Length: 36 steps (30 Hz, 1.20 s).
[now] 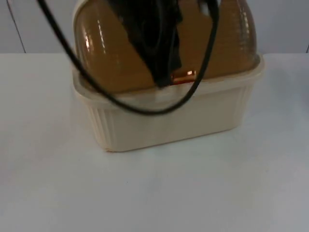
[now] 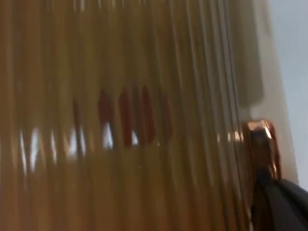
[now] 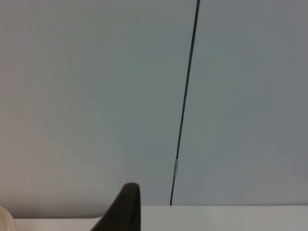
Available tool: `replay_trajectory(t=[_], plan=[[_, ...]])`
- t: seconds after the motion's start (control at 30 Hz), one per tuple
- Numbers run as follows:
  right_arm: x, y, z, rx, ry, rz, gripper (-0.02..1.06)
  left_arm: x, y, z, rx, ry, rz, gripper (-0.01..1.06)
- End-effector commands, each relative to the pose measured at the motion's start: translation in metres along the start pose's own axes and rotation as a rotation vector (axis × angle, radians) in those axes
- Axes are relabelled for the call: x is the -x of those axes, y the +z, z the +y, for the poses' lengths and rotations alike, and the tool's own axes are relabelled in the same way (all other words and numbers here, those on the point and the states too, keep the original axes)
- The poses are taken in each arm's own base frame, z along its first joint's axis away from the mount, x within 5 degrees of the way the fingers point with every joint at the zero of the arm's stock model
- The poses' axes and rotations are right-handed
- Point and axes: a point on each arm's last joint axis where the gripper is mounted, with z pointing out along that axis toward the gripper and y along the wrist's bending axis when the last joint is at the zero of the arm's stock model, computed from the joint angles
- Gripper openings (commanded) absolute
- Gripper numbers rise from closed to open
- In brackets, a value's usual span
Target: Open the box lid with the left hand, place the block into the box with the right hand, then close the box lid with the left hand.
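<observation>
The left gripper (image 1: 166, 77) is down on the front edge of the amber lid (image 1: 111, 53), at the small orange handle (image 1: 183, 76) in the middle of that edge; one black fingertip (image 2: 279, 204) lies against the handle (image 2: 262, 142) in the left wrist view, but whether the fingers are apart or pressed on the handle I cannot tell. The lid (image 2: 120, 120) is ribbed and half transparent, and it sits down over the cream box (image 1: 169, 121), its front edge resting on the box rim. Through the ribs, in the left wrist view, a red shape (image 2: 127, 118) is seen inside the box; it looks like the block, but the ribs break its outline. The box stands on the white table (image 1: 154, 193), towards the grey partition wall (image 1: 285, 24). The right gripper (image 3: 122, 209) waits away from the box, one black fingertip showing, pointed at the wall (image 3: 96, 96) above the table's far edge (image 3: 231, 219); its state I also cannot tell.
</observation>
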Motion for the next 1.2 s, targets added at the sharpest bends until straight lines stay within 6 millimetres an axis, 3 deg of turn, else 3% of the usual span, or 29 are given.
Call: replay_trajectory(t=[0.0, 0.13, 0.27, 0.53, 0.67, 0.73, 0.9, 0.93, 1.17], plan=[[0.004, -0.005, 0.000, 0.000, 0.005, -0.018, 1.05, -0.003, 0.000, -0.010, 0.096, 0.087, -0.027, 0.00], [0.004, -0.005, 0.000, 0.001, 0.007, -0.018, 1.05, -0.009, 0.000, -0.040, 0.101, 0.170, -0.033, 0.00], [0.004, -0.005, 0.000, 0.001, 0.008, -0.018, 1.05, -0.003, -0.013, -0.049, 0.102, 0.175, -0.063, 0.00], [0.004, -0.005, 0.000, 0.007, 0.021, -0.018, 1.05, 0.014, -0.061, -0.042, 0.216, 0.104, -0.209, 0.00], [0.004, -0.005, 0.000, 0.007, 0.021, -0.018, 1.05, 0.022, -0.111, -0.029, 0.366, -0.053, -0.381, 0.00], [0.004, -0.005, 0.000, 0.007, 0.021, -0.018, 1.05, 0.022, -0.120, -0.026, 0.389, -0.098, -0.417, 0.00], [0.004, -0.005, 0.000, 0.007, 0.021, -0.018, 1.05, -0.002, -0.160, 0.006, 0.531, -0.414, -0.557, 0.00], [0.004, -0.005, 0.000, 0.007, 0.021, -0.018, 1.05, -0.002, -0.160, 0.006, 0.531, -0.414, -0.557, 0.00], [0.004, -0.005, 0.000, 0.007, 0.024, -0.016, 1.05, -0.062, -0.200, 0.045, 0.694, -0.812, -0.643, 0.00]])
